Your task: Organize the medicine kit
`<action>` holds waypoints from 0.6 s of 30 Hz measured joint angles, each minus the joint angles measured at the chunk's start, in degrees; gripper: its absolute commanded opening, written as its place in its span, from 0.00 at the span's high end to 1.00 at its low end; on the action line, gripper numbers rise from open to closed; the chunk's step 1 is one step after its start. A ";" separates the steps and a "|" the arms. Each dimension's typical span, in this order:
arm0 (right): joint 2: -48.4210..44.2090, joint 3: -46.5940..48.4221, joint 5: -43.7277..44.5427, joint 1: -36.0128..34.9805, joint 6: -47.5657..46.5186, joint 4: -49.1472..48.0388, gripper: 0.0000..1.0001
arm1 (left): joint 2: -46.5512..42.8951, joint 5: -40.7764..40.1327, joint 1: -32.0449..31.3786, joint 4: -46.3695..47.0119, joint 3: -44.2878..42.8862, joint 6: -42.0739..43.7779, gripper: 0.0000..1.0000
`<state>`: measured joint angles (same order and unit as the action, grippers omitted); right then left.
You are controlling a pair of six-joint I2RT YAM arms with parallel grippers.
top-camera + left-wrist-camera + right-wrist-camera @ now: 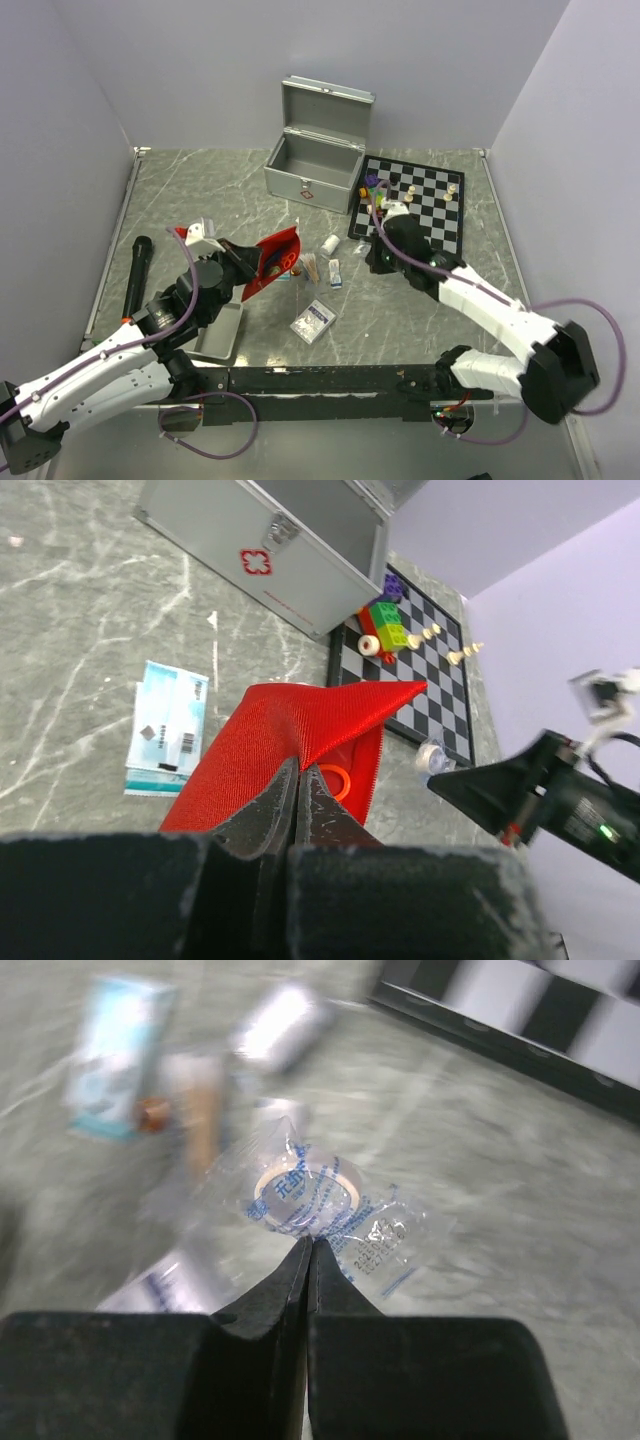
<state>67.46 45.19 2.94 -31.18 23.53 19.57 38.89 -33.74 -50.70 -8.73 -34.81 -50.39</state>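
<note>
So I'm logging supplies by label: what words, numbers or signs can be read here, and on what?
Red cross sign, no words: the sticker on the medicine kit.
Barcode and print on the blue-white box: too small to read.
Blue print on the clear packet: too blurred to read.
No print shows on the red pouch.
No words or numbers are legible.

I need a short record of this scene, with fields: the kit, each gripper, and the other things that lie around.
medicine kit: silver case, lid open, at the back
left gripper: shut on red pouch
right gripper: shut on the edge of clear packet, which holds a tape roll
chessboard: right of the kit
grey tray: near edge, left side
white-blue box: lying flat, near the middle
</note>
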 measured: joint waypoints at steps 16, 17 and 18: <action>-12.07 4.68 -8.68 -20.24 -21.57 -6.21 1.00 | 8.17 15.98 0.39 3.41 -3.08 4.81 0.99; -11.72 4.68 -9.22 -20.79 -22.18 -6.10 1.00 | 8.17 16.55 0.39 3.80 -3.37 4.90 0.99; -11.37 4.68 -9.81 -21.29 -22.73 -6.14 1.00 | 8.17 17.42 0.39 4.11 -3.72 4.96 0.99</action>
<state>56.10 49.87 -6.87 -52.47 0.80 13.43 47.07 -16.32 -50.30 -4.62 -38.52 -45.43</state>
